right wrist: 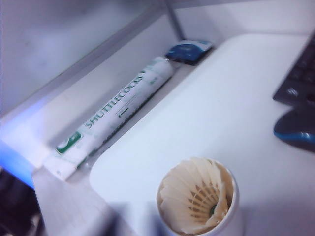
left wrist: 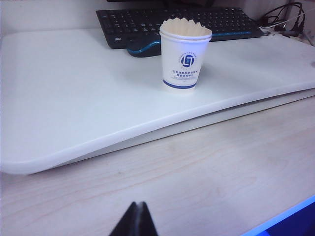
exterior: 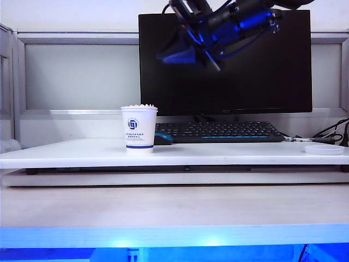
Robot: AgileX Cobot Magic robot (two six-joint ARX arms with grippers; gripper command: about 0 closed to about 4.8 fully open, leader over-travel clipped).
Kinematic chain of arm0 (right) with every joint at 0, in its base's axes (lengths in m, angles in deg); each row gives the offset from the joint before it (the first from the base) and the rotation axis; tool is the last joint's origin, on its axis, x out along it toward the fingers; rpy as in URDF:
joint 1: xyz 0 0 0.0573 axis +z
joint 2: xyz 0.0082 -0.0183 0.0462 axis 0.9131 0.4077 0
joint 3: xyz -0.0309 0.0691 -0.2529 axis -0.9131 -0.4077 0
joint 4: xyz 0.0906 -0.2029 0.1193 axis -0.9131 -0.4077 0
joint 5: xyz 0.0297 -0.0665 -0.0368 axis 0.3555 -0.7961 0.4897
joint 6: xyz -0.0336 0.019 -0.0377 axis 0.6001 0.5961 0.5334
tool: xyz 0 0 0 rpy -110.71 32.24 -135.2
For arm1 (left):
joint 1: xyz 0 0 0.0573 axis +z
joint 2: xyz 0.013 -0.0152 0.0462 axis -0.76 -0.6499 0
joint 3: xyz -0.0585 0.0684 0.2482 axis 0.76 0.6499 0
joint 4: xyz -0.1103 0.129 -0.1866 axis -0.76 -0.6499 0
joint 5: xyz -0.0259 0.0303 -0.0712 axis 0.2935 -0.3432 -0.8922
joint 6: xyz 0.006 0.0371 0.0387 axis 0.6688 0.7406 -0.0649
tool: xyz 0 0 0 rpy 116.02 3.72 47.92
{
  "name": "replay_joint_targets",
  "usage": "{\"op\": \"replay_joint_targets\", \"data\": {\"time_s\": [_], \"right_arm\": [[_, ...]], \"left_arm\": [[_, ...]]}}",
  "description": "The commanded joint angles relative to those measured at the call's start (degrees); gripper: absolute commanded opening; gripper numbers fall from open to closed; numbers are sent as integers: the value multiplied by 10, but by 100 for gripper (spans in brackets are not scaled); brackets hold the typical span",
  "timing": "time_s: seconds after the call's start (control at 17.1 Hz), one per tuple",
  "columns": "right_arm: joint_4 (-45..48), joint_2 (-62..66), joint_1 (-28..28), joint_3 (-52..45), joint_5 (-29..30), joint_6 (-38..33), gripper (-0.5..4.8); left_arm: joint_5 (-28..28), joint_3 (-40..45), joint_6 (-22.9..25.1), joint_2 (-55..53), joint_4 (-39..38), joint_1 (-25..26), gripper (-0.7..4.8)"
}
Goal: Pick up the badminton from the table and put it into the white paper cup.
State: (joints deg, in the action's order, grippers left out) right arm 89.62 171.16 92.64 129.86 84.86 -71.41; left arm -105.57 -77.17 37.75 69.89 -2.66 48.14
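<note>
The white paper cup stands upright on the white table, left of the middle. The badminton sits inside it, feather cone up, tips just above the rim. My right gripper hangs blurred high above and right of the cup, in front of the monitor, holding nothing; its jaws are too smeared to read. My left gripper is shut and empty, low over the pale wood surface, well short of the cup.
A black monitor and black keyboard stand behind the cup, with a blue-edged mouse just behind it. A shuttlecock tube lies beyond the table's edge. A white round lid and cables are at right.
</note>
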Motion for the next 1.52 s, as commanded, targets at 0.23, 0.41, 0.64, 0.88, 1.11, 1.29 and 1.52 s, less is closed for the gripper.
{"op": "replay_joint_targets", "data": {"time_s": [0.23,0.41,0.64,0.88,1.11,1.29,1.52], "right_arm": [[-19,-62,0,3,-106,119,-10],[-63,-98,-2,3,-161,164,-10],[-115,-149,-30,-9,-222,169,-10],[-116,-241,-81,-79,-237,159,-10],[-117,-348,-127,-177,-237,158,-10],[-119,-421,-147,-249,-238,153,-10],[-129,-503,-152,-342,-242,147,-10]], "left_arm": [[1,0,2,0,-11,0,-5],[1,0,2,0,-11,0,-5],[14,0,2,0,-11,0,-5],[37,0,2,0,-13,0,-5],[38,0,3,0,-13,0,-5],[82,0,13,0,-14,0,-5],[124,0,13,0,-18,0,-5]]}}
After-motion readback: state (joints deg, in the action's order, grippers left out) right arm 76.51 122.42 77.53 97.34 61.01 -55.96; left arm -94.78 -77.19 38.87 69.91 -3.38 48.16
